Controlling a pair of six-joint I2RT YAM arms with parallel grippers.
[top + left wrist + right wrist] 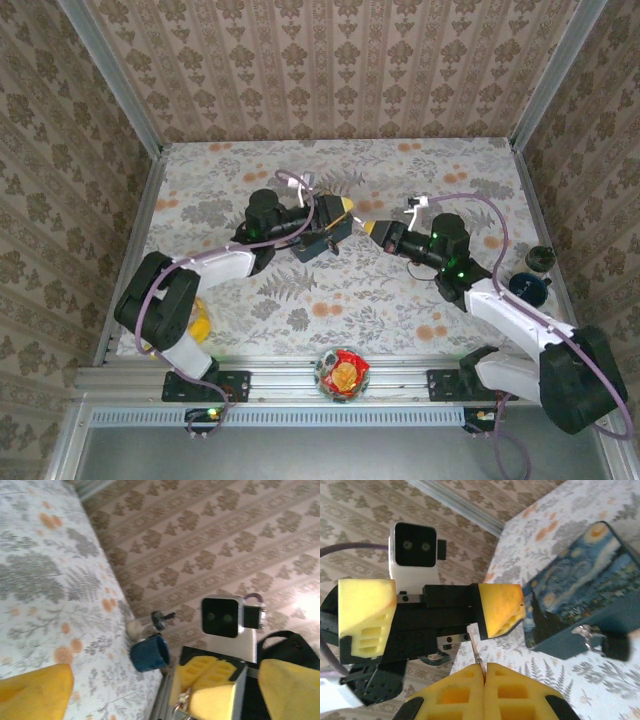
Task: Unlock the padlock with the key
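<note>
Fingers of the right gripper are pressed together, pinching a thin silvery metal key whose blade sticks out past their tips. The yellow foam fingers of the left gripper are spread wide with nothing between them. A blue rectangular box painted with a starry night lies on the floral-patterned table, just beside one left finger. A tiny blackish padlock sits against the box's teal side face at its lower edge, joined there by a small silvery part. The key is near the box but apart from the padlock.
</note>
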